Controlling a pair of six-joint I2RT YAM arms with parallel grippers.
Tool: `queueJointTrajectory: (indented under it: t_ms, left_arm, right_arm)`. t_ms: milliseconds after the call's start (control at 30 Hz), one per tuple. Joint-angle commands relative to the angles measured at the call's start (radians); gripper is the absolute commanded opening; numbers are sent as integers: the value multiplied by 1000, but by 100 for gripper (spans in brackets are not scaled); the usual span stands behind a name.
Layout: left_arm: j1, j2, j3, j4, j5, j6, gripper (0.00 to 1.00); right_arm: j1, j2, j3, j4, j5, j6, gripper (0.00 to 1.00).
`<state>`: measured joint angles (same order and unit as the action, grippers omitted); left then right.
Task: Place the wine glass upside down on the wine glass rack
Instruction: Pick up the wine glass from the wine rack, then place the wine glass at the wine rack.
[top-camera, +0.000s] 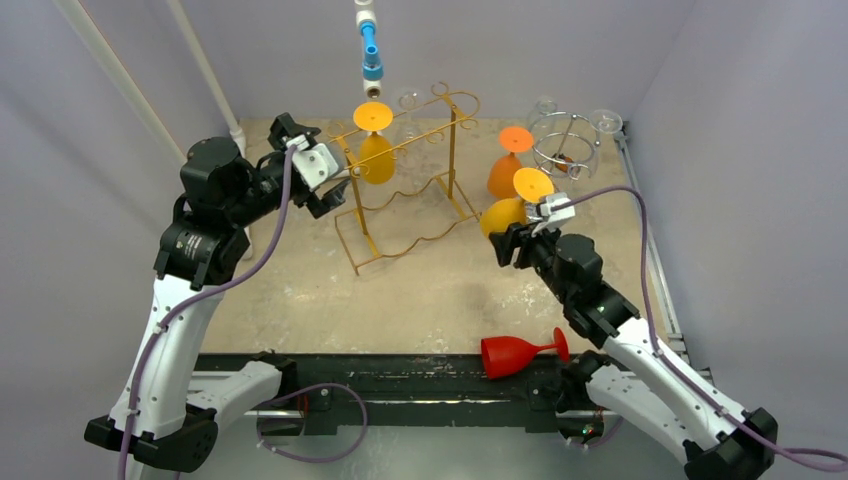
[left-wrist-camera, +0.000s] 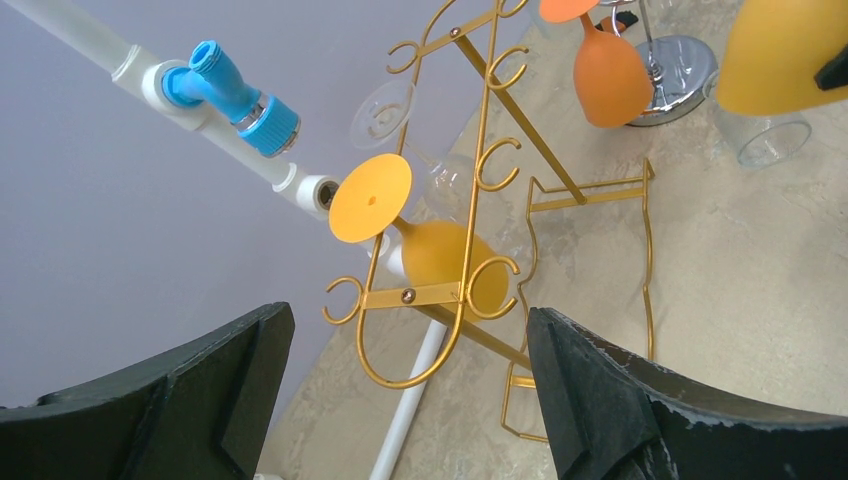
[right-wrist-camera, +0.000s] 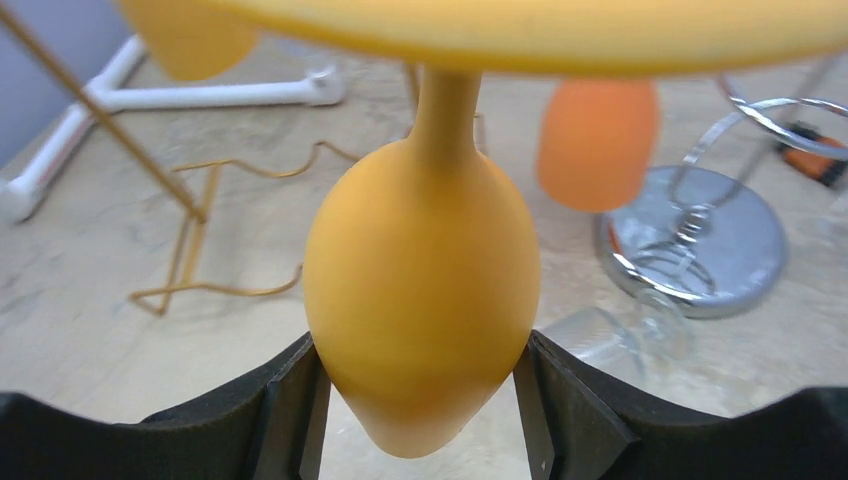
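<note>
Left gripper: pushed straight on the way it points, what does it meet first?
Most likely the gold rack's near end, with the hanging yellow glass upside down just behind it; depth is unclear.

The left arm (top-camera: 175, 330) stands tall and bends at the elbow. Its left claw (left-wrist-camera: 408, 325) points forward with both fingers spread wide and nothing between them. The right arm (top-camera: 650, 360) stretches low and leans forward. Its right claw (right-wrist-camera: 420, 345) squeezes a yellow wine glass (right-wrist-camera: 420, 240) by the bowl, one finger on each side.
</note>
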<state>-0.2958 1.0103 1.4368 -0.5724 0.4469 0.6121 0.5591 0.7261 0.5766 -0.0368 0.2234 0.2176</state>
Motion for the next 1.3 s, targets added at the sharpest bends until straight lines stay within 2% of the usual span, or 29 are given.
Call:
queueJointTrajectory:
  t_ms: [0,233,367,633,900,1267]
  left_arm:
    - [-3,0,46,7,21,-21,93]
    - [-3,1,50,2,13,-25,93]
    - [-3,2,50,0,13,-26,93]
    - [-3,0,50,-1,16,-23,93]
    - [-3,-14,39,-5,16,-11,93]
    - [-3,-16,40,-5,19,-8,92]
  right_arm:
    - [89,51,117,9,-171,-59,51]
    - [202,329,376,-34,-407,-165,51]
    - [221,464,525,-93,-508,-201,52]
    - [223,668,736,-202,-570,-257,52]
    - [213,742,793,-258,-580,-311,52]
    - [128,707,776,-249,-624,-312,50]
